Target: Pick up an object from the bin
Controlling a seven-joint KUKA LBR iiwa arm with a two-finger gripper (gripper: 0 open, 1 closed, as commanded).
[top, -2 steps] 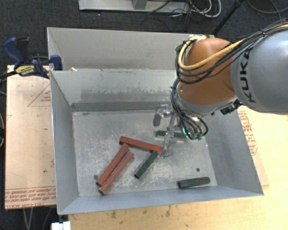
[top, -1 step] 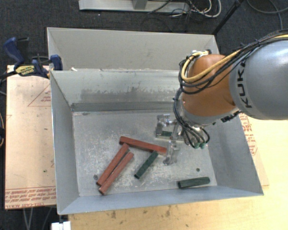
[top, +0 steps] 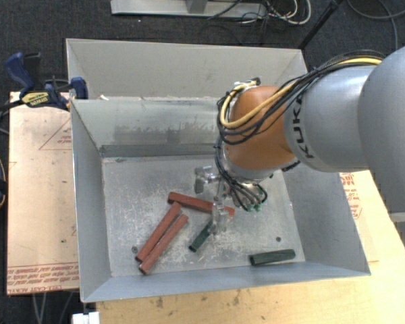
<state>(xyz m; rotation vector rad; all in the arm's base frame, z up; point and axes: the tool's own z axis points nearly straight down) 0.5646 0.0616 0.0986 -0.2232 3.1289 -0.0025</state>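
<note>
While the gripper [top: 219,216] sits low near the middle of the bin [top: 88,181], you will find its tip at the right end of a red-brown bar [top: 187,201] that lies flat on the floor. This is probably the thing to lift, as that end stands free of its neighbours. You cannot tell how wide the gripper is, or whether it grips the bar, because the orange wrist cover [top: 253,130] hangs above it. A short dark green stick [top: 201,237] lies just below, close enough to be nudged. Two red-brown sticks [top: 160,240] rest side by side to the lower left, and a dark green block [top: 271,256] lies well apart by the front wall.
</note>
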